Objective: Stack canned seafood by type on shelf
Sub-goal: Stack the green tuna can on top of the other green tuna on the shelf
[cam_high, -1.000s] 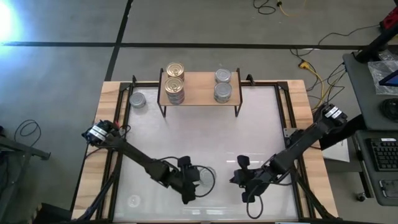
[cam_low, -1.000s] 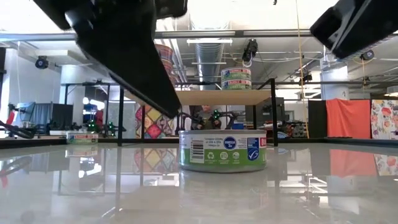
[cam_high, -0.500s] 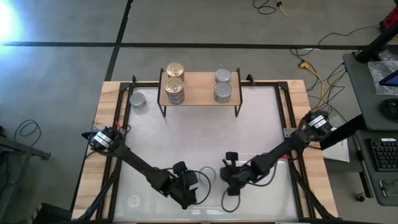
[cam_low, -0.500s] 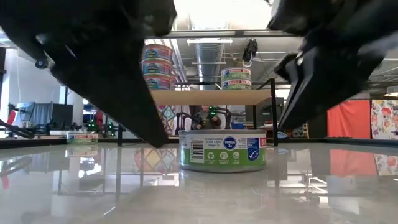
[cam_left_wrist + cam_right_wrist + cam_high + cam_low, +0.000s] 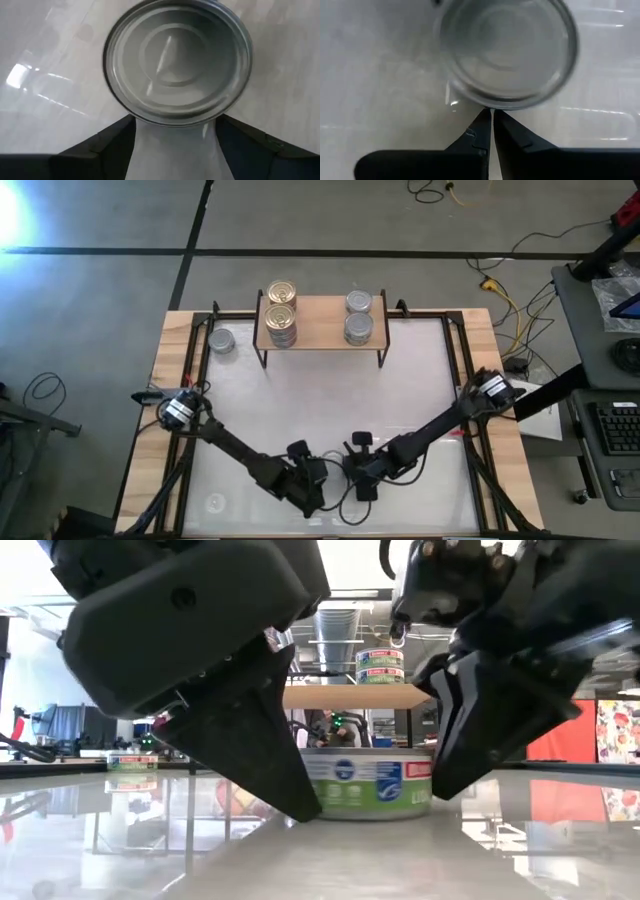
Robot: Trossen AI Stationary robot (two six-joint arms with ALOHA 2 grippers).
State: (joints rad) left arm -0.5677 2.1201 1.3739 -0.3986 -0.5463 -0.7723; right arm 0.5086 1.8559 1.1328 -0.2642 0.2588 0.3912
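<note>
Both grippers sit low at the table's (image 5: 420, 380) near edge, flanking one silver-lidded tin (image 5: 177, 60). From my remote station I see the left gripper (image 5: 175, 135) spread apart, its fingers reaching the tin's rim without clamping it. On the other side, the right gripper (image 5: 491, 127) is clenched on nothing, its tips just beside the tin. Open tabletop stretches between them and the shelf (image 5: 322, 325) at the far edge, which carries a gold-lidded stack (image 5: 282, 310) and a silver-lidded stack (image 5: 358, 318). Another silver tin (image 5: 221, 340) rests left of the shelf.
</note>
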